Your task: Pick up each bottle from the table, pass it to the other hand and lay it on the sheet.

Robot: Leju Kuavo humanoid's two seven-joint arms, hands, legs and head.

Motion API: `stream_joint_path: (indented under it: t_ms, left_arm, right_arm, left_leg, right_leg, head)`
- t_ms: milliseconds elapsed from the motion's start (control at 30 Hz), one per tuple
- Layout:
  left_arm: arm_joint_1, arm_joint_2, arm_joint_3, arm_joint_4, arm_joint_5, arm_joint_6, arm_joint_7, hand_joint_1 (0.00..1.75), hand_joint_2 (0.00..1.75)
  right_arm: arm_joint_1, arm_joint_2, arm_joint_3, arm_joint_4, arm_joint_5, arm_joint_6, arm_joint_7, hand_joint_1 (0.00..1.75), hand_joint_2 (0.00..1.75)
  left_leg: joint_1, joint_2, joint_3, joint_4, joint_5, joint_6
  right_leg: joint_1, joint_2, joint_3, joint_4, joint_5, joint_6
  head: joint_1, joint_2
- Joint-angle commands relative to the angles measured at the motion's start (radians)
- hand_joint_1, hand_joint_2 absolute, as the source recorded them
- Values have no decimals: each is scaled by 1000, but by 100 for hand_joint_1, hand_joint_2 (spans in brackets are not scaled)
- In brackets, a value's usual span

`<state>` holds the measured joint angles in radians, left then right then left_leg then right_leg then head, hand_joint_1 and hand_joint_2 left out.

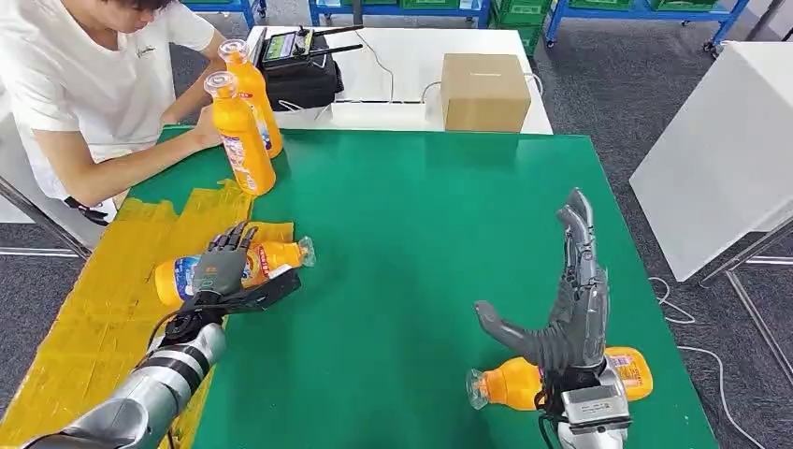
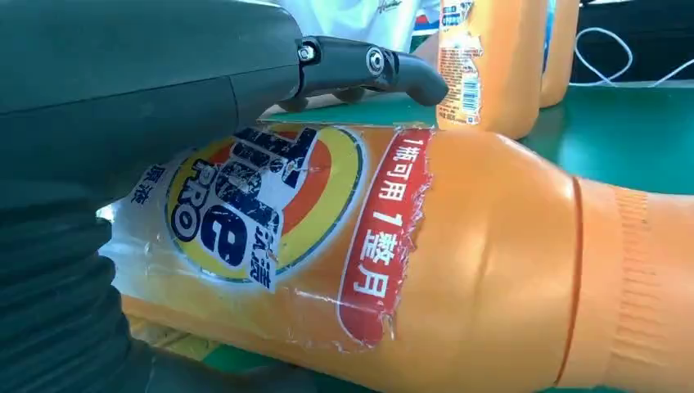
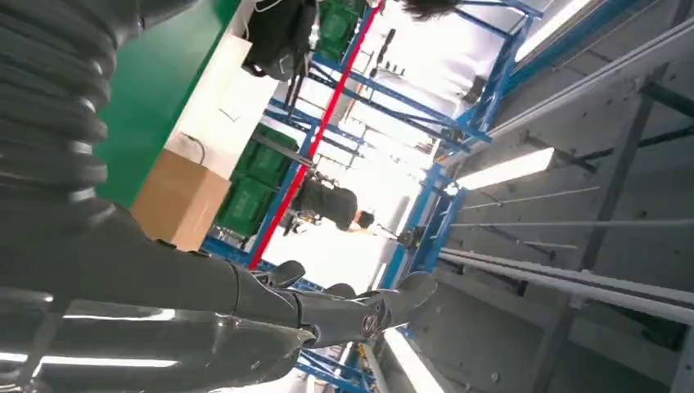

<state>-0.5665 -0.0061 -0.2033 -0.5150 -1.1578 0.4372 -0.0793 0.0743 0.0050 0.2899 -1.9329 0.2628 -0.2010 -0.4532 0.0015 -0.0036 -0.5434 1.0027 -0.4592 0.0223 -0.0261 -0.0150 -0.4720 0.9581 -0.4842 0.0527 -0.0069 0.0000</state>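
Head view: I see the left hand open over an orange bottle lying on its side, its base over the yellow sheet and its cap end on the green bench. The right hand is raised with its fingers straight up and its thumb out to the side, holding nothing. A second bottle on its side lies on the bench just behind that hand's wrist. Two upright bottles stand at the far left edge next to a person in a white shirt seated there. On the white table beyond are a cardboard box and a black bag.

Left wrist view: it adds label detail. That bottle has a torn blue, yellow and red label, with the left hand across its body. The upright pair shows behind it.

Right wrist view: the right hand has its fingers extended and spread, with nothing in them. The camera points up at blue racking, with the cardboard box and a distant person.
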Motion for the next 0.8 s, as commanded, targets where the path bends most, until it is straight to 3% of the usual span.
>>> stream_joint_path:
  t_ms: [33,200,333,533,567,667,800]
  left_arm:
    - [17,-14,31,18,1,-4,3,0,175]
    - [60,-23,57,-79,37,134,-40,0,175]
    - [103,-23,63,-184,62,156,-50,0,175]
    - [251,-82,67,-520,455,-8,-275,0,175]
    - [329,-108,50,-678,643,-65,-487,0,175]
    - [429,-101,-62,-899,656,-45,-406,0,175]
    - [424,-92,-69,-895,662,-44,-397,0,175]
  right_arm:
    - [-26,-10,0,54,0,-5,4,0,175]
    - [-20,-10,-1,61,0,-15,3,0,175]
    - [-13,-10,2,64,1,-25,1,0,175]
    - [32,-21,5,40,55,-53,11,0,175]
    - [39,-46,19,51,118,-44,46,0,175]
    - [58,-60,27,70,163,-55,31,0,175]
    - [58,-60,27,68,166,-58,30,0,175]
  left_leg:
    - [1,1,0,0,0,0]
    - [1,1,0,-1,0,-1]
    - [2,2,-2,0,0,-1]
    - [1,0,-6,0,0,0]
    - [2,1,-6,0,-1,-1]
    - [1,2,-9,1,-1,0]
    - [1,1,-12,1,-1,-1]
  right_leg:
    - [1,1,0,-1,1,-1]
    - [1,2,0,-1,1,-2]
    - [2,2,-3,-2,1,-3]
    - [1,0,-6,-1,0,-1]
    - [3,2,-5,-3,1,-4]
    - [1,2,-9,-2,0,-2]
    - [1,2,-12,-1,0,-2]
  head:
    - [0,0]
    - [0,0]
    - [0,0]
    - [0,0]
    - [0,0]
    - [0,0]
    - [0,0]
